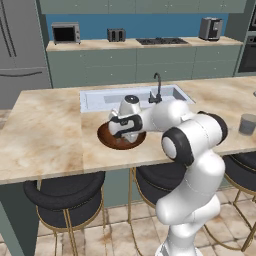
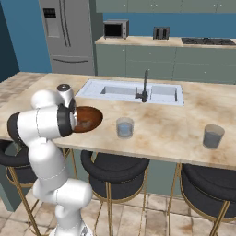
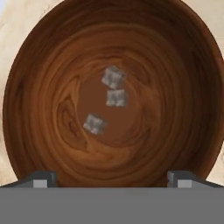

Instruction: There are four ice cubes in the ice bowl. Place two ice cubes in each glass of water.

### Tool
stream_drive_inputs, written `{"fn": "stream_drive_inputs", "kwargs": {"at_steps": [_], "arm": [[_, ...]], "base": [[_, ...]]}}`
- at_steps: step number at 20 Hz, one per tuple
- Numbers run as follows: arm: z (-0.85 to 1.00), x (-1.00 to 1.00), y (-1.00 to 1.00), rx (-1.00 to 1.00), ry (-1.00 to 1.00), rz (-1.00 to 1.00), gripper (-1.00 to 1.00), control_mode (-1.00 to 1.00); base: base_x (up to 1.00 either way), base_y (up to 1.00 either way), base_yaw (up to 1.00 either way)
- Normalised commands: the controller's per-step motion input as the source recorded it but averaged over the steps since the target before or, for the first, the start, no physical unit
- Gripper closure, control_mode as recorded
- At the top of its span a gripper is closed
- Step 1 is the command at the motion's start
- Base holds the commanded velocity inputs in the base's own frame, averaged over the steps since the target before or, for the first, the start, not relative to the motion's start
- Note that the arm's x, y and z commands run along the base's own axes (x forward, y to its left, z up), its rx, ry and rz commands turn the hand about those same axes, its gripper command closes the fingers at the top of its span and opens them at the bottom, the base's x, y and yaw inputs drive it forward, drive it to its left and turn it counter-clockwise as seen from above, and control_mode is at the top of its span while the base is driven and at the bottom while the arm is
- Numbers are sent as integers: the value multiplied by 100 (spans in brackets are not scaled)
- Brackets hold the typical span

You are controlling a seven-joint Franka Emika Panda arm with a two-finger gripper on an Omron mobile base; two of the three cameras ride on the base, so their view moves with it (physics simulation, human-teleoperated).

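left base view: the gripper [image 1: 121,134] hangs over the ice bowl [image 1: 106,137] on the counter [image 1: 45,135].
right base view: both glasses [image 2: 124,127] [image 2: 213,136] stand well apart from the bowl.
hand view: fingers [image 3: 43,179] spread wide, empty; three ice cubes [image 3: 117,98] lie near the bowl centre. likely light, rigid, slippery: grip flat opposite faces.

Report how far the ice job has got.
Done: apparently one cube moved, since three ice cubes lie in the ice bowl; I cannot tell whether either glass holds it. In hand: the gripper hangs over the bowl, jaws open and empty. Left: lifting the remaining three cubes into the glasses.
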Motion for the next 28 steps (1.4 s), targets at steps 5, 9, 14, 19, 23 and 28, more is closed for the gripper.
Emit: {"fn": "stream_drive_inputs", "kwargs": {"at_steps": [5, 9, 14, 19, 23, 28], "arm": [[0, 32, 0, 9, 7, -8, -100, -100], [-7, 23, 0, 13, 16, -1, -100, -100], [-19, 2, -10, 10, 12, 0, -100, -100], [-21, 0, -18, 4, 5, 0, -100, -100], [-24, 1, -3, 3, 4, 0, -100, -100], [-23, 0, 0, 6, 3, 0, -100, -100]], "base": [[0, 0, 0], [0, 0, 0], [0, 0, 0], [0, 0, 0], [0, 0, 0], [0, 0, 0]]}}
